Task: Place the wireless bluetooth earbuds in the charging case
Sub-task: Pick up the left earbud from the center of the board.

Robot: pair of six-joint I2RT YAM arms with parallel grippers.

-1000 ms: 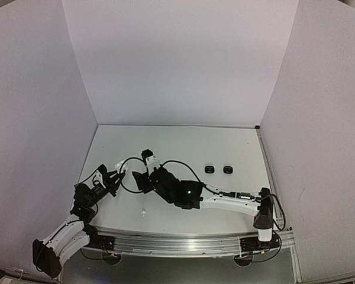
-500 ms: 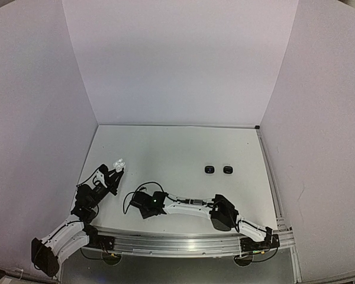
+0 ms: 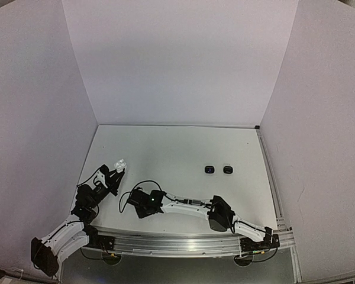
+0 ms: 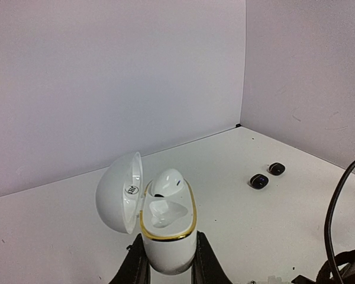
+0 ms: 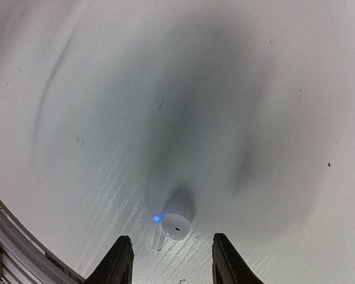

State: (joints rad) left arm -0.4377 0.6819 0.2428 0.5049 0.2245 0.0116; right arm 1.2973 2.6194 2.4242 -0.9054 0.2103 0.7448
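white earbud (image 5: 173, 225): tiny, light, slick, probably squirts out; pinch the bulb. right hand (image 5: 170, 255) half-wide, straddling it; left hand (image 4: 165, 267) clamps open charging case (image 4: 165, 239).

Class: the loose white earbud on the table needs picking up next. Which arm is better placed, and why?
Right. The right fingers stand apart, flanking the white earbud, with nothing held. The left fingers are shut on the open charging case, which has one slot empty.
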